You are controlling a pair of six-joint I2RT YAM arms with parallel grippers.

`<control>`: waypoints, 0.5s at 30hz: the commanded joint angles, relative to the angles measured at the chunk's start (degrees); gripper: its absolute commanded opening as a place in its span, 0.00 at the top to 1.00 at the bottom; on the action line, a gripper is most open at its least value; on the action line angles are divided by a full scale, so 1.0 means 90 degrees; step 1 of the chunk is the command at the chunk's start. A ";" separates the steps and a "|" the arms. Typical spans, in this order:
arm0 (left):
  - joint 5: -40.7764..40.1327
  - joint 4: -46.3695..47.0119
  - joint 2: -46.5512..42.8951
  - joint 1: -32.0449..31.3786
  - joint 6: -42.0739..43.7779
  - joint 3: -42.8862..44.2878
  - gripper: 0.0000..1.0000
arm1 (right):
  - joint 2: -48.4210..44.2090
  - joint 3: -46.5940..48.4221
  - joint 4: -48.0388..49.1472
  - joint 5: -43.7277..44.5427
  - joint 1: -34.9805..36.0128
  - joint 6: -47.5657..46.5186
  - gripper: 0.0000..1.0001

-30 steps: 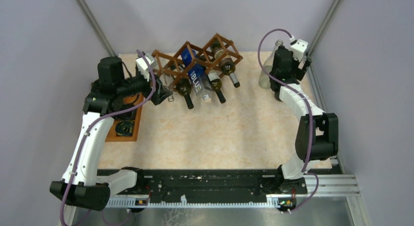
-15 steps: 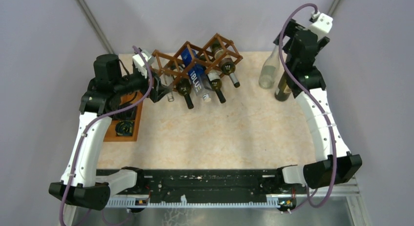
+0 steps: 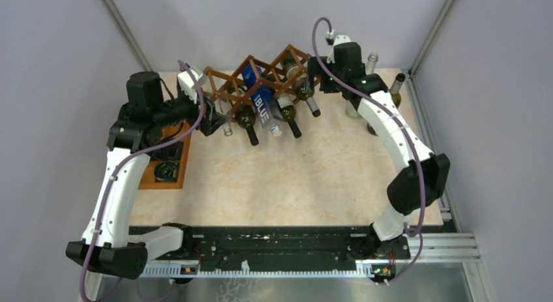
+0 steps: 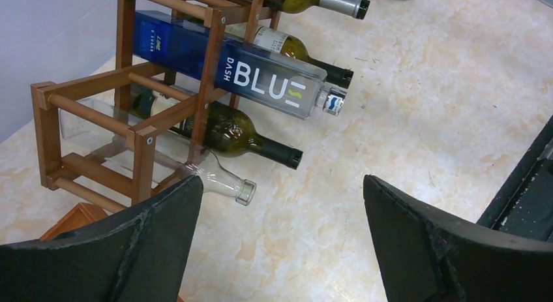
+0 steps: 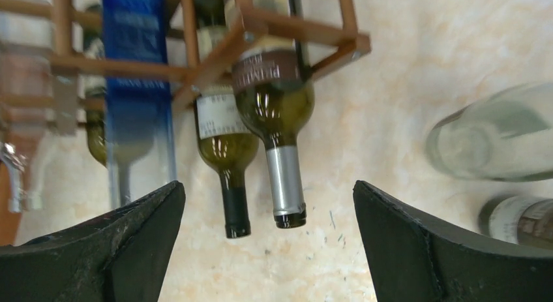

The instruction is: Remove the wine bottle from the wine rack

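Overhead: wine rack (image 3: pixel 261 80) stands at the tabletop's (image 3: pixel 313 178) twelve o'clock, bottles lying in its cells with necks toward six. Left arm climbs the nine o'clock side, elbow bent, left gripper (image 3: pixel 214 124) just beside the rack's left end. Right arm arches up from five o'clock, right gripper (image 3: pixel 315 76) at the rack's right end. Left wrist: fingers (image 4: pixel 153 240) spread wide, empty, facing a clear bottle (image 4: pixel 220 180) and a blue bottle (image 4: pixel 261 77). Right wrist: fingers (image 5: pixel 140 240) spread, empty; a silver-necked wine bottle (image 5: pixel 274 106) lies in the end cell at twelve o'clock, unheld.
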 commanded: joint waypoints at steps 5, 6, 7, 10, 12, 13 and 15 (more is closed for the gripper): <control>0.0085 -0.0138 -0.0116 0.0029 0.0200 -0.0053 0.01 | 0.0918 0.0224 -0.0187 -0.0724 0.0008 -0.0293 0.02; 0.0105 -0.0146 -0.0121 0.0029 0.0227 -0.0085 0.01 | 0.1065 0.0301 -0.0217 -0.0711 0.0010 -0.0330 0.02; 0.0111 -0.0150 -0.0122 0.0029 0.0252 -0.0107 0.01 | 0.1207 0.0396 -0.0254 -0.0681 0.0003 -0.0376 0.02; 0.0126 -0.0152 -0.0136 0.0029 0.0337 -0.0178 0.01 | 0.1635 0.0624 -0.0311 -0.0626 -0.0055 -0.0442 0.02; 0.0143 -0.0147 -0.0135 0.0030 0.0370 -0.0208 0.01 | 0.1807 0.0716 -0.0318 -0.0639 -0.0133 -0.0424 0.02; 0.0159 -0.0146 -0.0136 0.0030 0.0377 -0.0218 0.01 | 0.1879 0.0719 -0.0283 -0.0684 -0.0167 -0.0416 0.02; 0.0205 -0.0145 -0.0138 0.0029 0.0380 -0.0225 0.01 | 0.1967 0.0694 -0.0186 -0.0782 -0.0228 -0.0404 0.03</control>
